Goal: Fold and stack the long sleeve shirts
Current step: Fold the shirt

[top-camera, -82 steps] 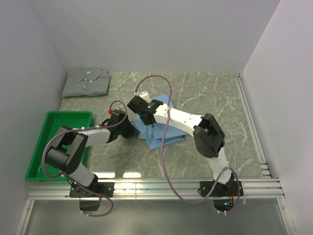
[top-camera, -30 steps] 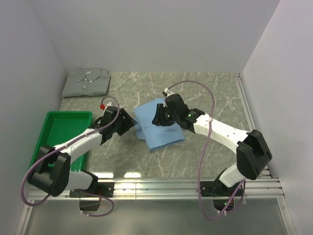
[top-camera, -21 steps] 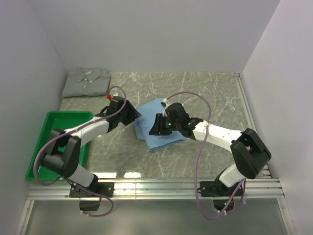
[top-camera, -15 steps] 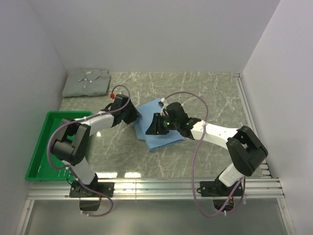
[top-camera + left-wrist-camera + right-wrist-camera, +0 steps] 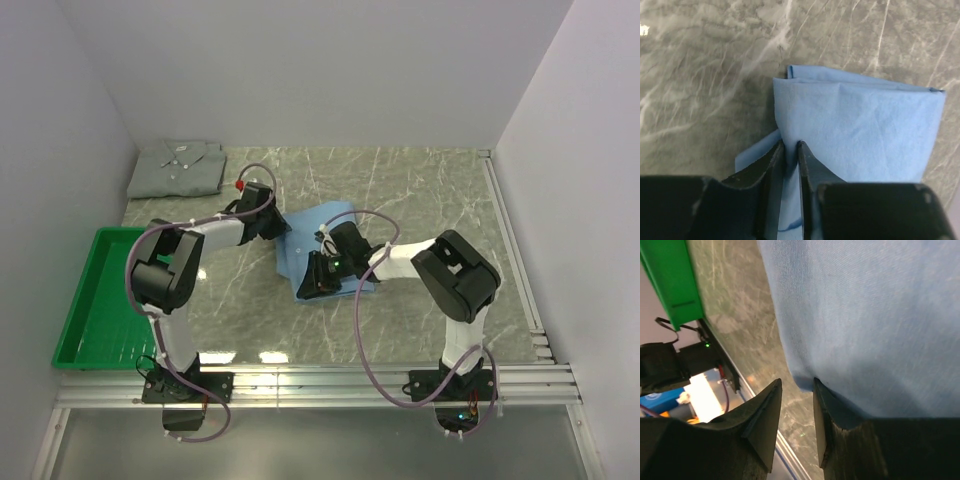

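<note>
Under R gripper [image 5: 314,284] — blue shirt [image 5: 305,238] corner

White links [image 5: 395,262], black joints [image 5: 455,275], looping mauve cables [image 5: 358,335], red cap [image 5: 240,184], green lights [image 5: 336,264]; matte black wedge fingers [image 5: 771,167] on left gripper [image 5: 790,145].

Blue shirt [image 5: 865,125] edge btw fingers [image 5: 771,167]
</note>
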`<state>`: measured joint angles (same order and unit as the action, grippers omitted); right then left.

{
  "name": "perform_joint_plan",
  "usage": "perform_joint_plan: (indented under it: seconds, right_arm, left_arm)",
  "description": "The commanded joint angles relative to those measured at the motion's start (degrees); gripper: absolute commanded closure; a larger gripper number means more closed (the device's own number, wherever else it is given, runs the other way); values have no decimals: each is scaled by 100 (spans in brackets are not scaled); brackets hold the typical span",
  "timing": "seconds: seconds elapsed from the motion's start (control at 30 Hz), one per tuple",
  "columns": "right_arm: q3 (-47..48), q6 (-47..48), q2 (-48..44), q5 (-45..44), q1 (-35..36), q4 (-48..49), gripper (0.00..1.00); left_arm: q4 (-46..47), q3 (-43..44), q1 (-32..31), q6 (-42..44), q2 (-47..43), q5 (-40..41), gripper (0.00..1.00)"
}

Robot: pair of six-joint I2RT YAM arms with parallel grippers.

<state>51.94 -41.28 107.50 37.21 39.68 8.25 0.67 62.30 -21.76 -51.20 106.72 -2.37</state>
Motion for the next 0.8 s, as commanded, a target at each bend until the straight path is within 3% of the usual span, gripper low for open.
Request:
perform_joint_plan:
  seconds: [0.0, 0.1, 0.33, 0.43, 0.6, 0.77]
  right_arm:
    - [114, -100, 236, 295, -83, 71, 61]
    - [158, 23, -17, 252, -75, 1, 61]
    - [465, 752, -1369, -354, -118, -894, 55]
    - [492, 849, -1820, -346, -311, -1088, 54]
    - [361, 999, -2058, -92, -943, -1229, 54]
    - [-8, 1042, -1935, 470, -1436, -931, 55]
  left_arm:
    - [355, 335, 49, 294, 270, -26, 77]
    - [346, 511, 58, 443, 350, -18, 72]
    - [84, 818, 58, 813, -300, 202, 38]
    - [-205, 845, 58, 840, -739, 220, 29]
    - [-954, 802, -38, 664, -1433, 97, 30]
    - [-999, 55, -495, 647, -1908, -500, 37]
